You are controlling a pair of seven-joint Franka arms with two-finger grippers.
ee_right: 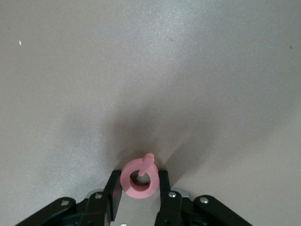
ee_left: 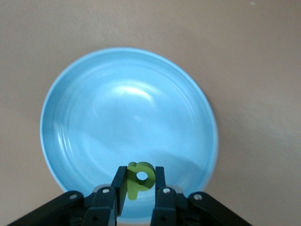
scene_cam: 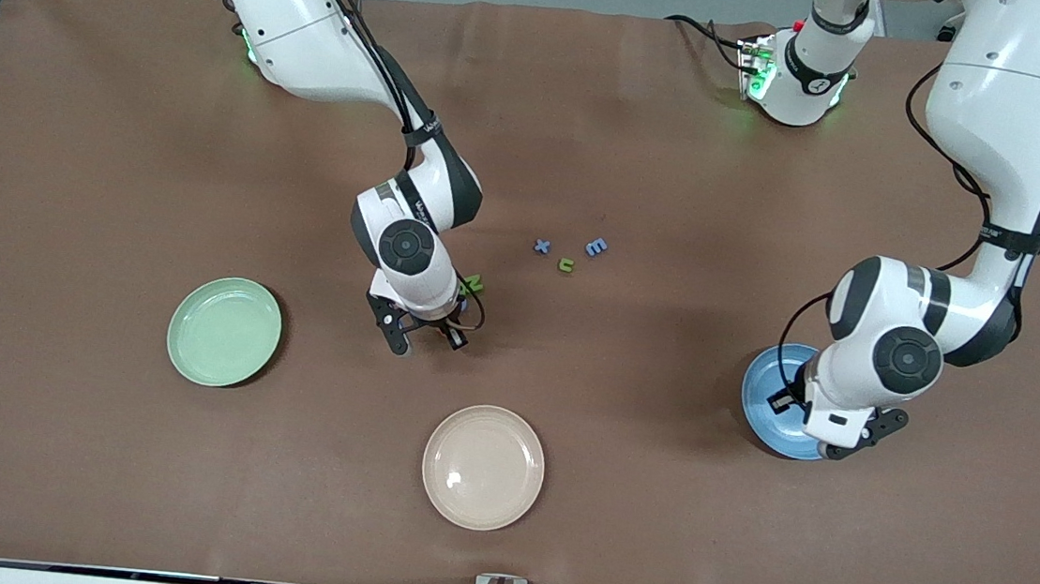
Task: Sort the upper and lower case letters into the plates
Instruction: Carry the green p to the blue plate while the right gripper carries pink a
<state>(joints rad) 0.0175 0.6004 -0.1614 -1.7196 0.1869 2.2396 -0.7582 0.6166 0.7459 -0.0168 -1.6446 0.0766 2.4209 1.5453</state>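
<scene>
My left gripper (ee_left: 140, 181) hangs over the blue plate (ee_left: 94, 117), shut on a green letter "p" (ee_left: 134, 187). In the front view that gripper (scene_cam: 837, 437) covers part of the blue plate (scene_cam: 767, 394) at the left arm's end of the table. My right gripper (ee_right: 139, 176) is low over bare cloth, and its fingers are closed on a pink letter (ee_right: 131, 187), a ring with a short stem. In the front view the right gripper (scene_cam: 427, 338) is beside a green letter (scene_cam: 473, 282). The mint green plate (scene_cam: 224, 331) lies toward the right arm's end and holds nothing.
Three small letters lie mid-table: a blue x (scene_cam: 542, 246), a green one (scene_cam: 567, 264) and a blue one (scene_cam: 596, 247). A cream-beige plate (scene_cam: 483, 467) with nothing in it lies nearest the front camera. The brown cloth covers the whole table.
</scene>
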